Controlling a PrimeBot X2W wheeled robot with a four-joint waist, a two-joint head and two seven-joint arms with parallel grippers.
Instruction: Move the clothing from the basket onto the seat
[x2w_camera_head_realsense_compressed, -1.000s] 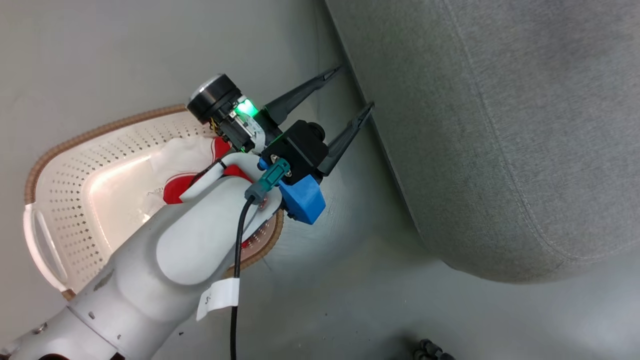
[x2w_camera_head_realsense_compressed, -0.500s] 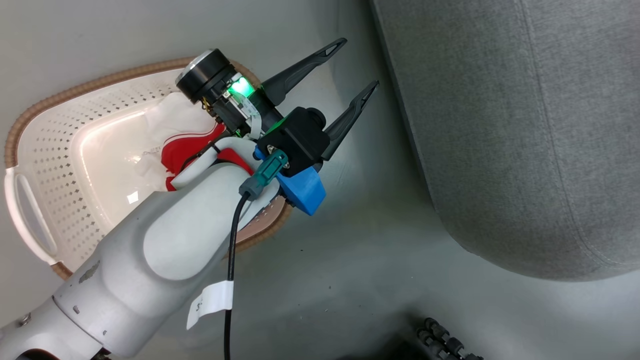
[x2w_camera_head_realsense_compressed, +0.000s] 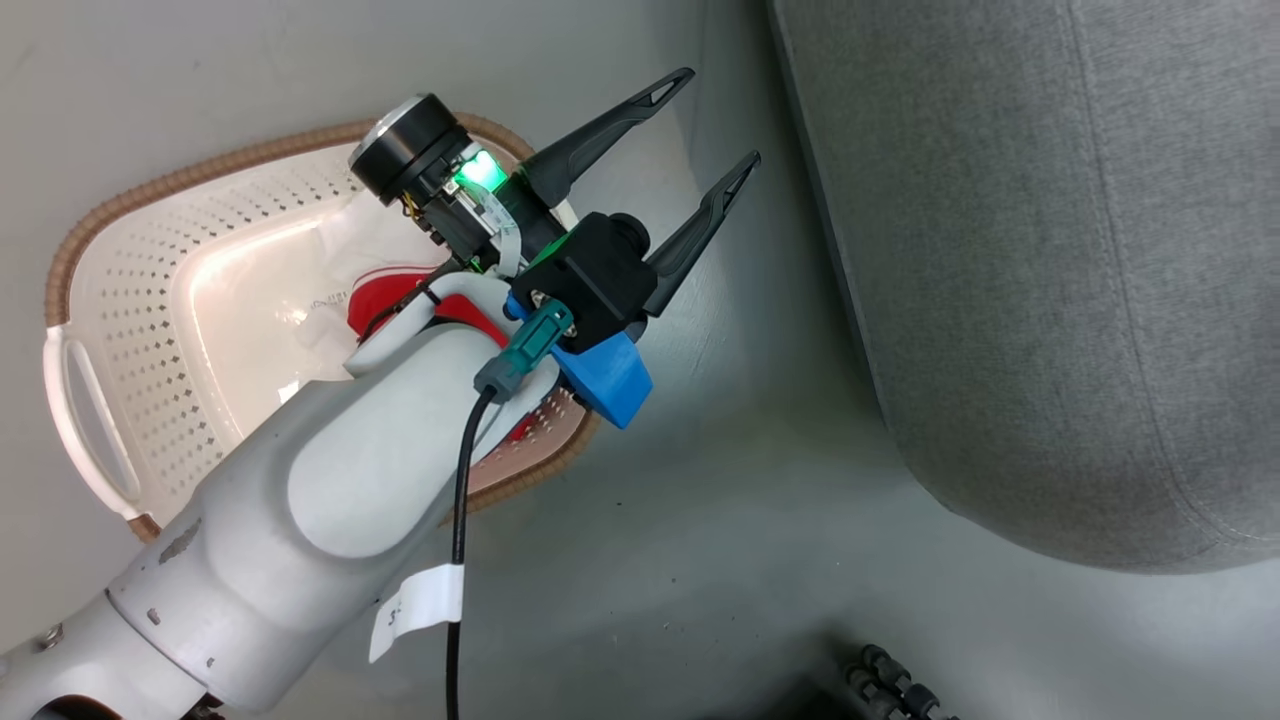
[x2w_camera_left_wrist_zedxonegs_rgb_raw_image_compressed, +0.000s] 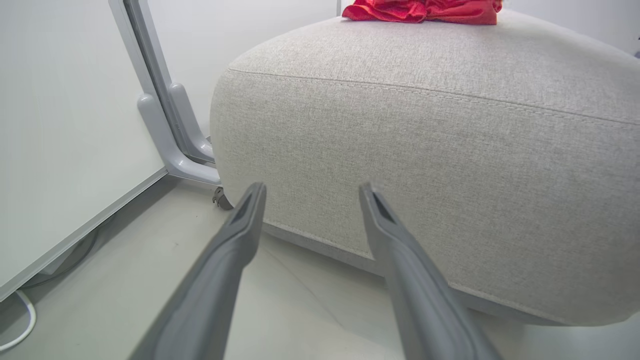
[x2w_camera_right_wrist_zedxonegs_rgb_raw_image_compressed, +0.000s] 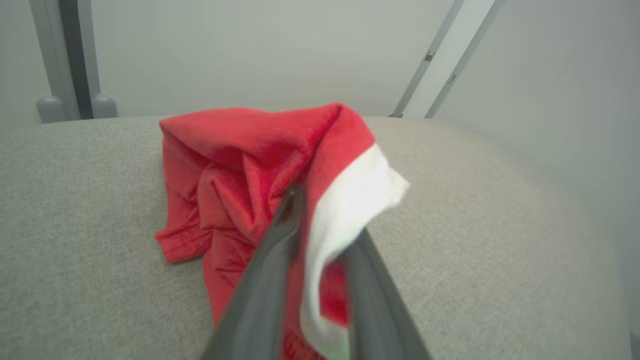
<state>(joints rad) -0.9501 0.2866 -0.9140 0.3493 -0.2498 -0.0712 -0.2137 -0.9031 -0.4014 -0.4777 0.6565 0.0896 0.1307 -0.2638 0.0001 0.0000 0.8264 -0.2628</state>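
Dark fingers of the left gripper (x2w_camera_head_realsense_compressed: 718, 118) stand spread wide and empty over the pale grey floor (x2w_camera_head_realsense_compressed: 700, 540), between the basket (x2w_camera_head_realsense_compressed: 120, 330) and the seat (x2w_camera_head_realsense_compressed: 1050, 250). The right gripper (x2w_camera_right_wrist_zedxonegs_rgb_raw_image_compressed: 327, 212) has red clothing (x2w_camera_right_wrist_zedxonegs_rgb_raw_image_compressed: 240, 165) draped between its fingers on the seat top (pinched or loose, I cannot tell). Since a second ago the head camera has swung slightly; the left spread is unchanged. The head view adds another garment (x2w_camera_head_realsense_compressed: 385, 300) lying in the basket, and the left wrist view a grey post (x2w_camera_left_wrist_zedxonegs_rgb_raw_image_compressed: 165, 115).

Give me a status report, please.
Left gripper open, empty. Right gripper around red fabric garment on grey upholstered seat, grip unclear. Second red garment in cream perforated basket. Nothing seen blocking.
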